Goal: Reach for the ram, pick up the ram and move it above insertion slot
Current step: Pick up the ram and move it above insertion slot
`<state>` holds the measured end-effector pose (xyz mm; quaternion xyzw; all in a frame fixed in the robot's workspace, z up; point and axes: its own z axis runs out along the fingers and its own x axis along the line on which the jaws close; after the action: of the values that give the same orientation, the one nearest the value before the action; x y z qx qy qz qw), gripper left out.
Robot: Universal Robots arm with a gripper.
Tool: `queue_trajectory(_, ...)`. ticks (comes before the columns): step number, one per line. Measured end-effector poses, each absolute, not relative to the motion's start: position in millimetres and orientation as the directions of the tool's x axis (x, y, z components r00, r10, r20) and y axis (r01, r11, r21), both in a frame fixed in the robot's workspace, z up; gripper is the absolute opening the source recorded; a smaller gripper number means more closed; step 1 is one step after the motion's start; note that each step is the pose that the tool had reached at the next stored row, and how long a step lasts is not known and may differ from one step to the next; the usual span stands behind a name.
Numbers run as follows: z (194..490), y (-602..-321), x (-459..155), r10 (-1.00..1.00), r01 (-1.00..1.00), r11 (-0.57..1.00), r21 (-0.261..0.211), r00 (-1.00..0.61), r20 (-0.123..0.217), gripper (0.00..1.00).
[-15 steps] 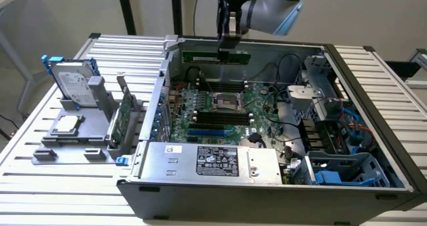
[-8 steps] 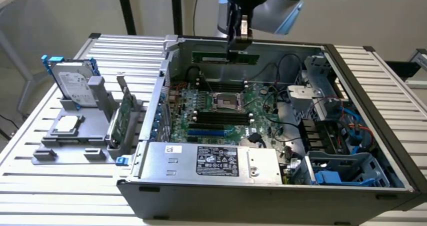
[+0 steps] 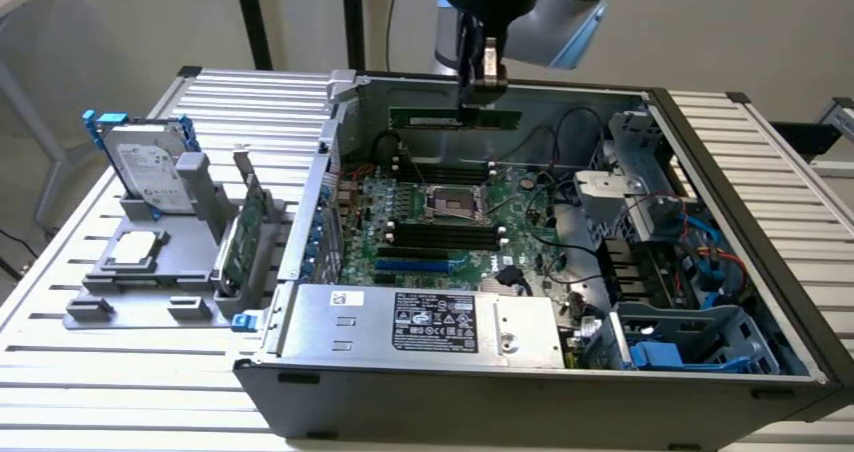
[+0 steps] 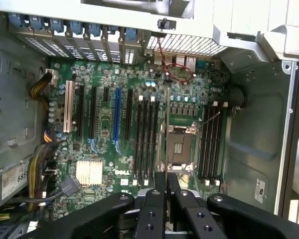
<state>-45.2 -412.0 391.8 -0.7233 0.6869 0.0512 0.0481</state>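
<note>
My gripper (image 3: 481,90) hangs over the open computer case (image 3: 694,152), shut on the ram (image 3: 454,119). The ram is a thin green stick held level, above the far part of the motherboard (image 3: 454,222). In the wrist view it runs edge-on as a thin line (image 4: 167,124) out from between the black fingers (image 4: 161,186), over the CPU socket (image 4: 179,149). Black memory slots (image 4: 145,139) lie beside the socket, with a second bank (image 4: 210,144) on its other side. In the exterior view the slots (image 3: 430,237) sit below and nearer than the ram.
A grey fixture (image 3: 147,272) at the exterior view's left carries a silver hard drive with blue rails (image 3: 147,167) and a green expansion card (image 3: 240,242). A power supply (image 3: 427,322), cables (image 3: 574,262) and a drive cage (image 3: 681,342) crowd the case.
</note>
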Motion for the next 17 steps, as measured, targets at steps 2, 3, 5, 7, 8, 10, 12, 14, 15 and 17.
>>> queue_trajectory(2,390,-412,-46,-0.989,-0.999,-0.050,-0.008,0.051,-0.140,0.13)
queue_trajectory(3,390,-412,-46,-0.989,-0.999,-0.048,-0.012,0.049,-0.140,0.13)
queue_trajectory(5,388,-411,-47,-0.989,-0.999,-0.038,-0.019,0.040,-0.140,0.13)
queue_trajectory(7,387,-410,-48,-0.990,-0.999,-0.025,-0.025,0.029,-0.140,0.13)
queue_trajectory(8,386,-410,-49,-0.990,-0.999,-0.020,-0.028,0.024,-0.140,0.13)
queue_trajectory(10,385,-409,-49,-0.990,-0.999,-0.011,-0.032,0.015,-0.140,0.13)
queue_trajectory(12,384,-407,-49,-0.990,-0.999,-0.006,-0.034,0.011,-0.140,0.13)
queue_trajectory(14,383,-405,-49,-0.990,-0.999,-0.003,-0.034,0.008,-0.139,0.13)
queue_trajectory(15,383,-404,-49,-0.990,-0.999,-0.002,-0.034,0.007,-0.138,0.13)
queue_trajectory(17,383,-402,-49,-0.990,-0.999,0.000,-0.034,0.005,-0.138,0.13)
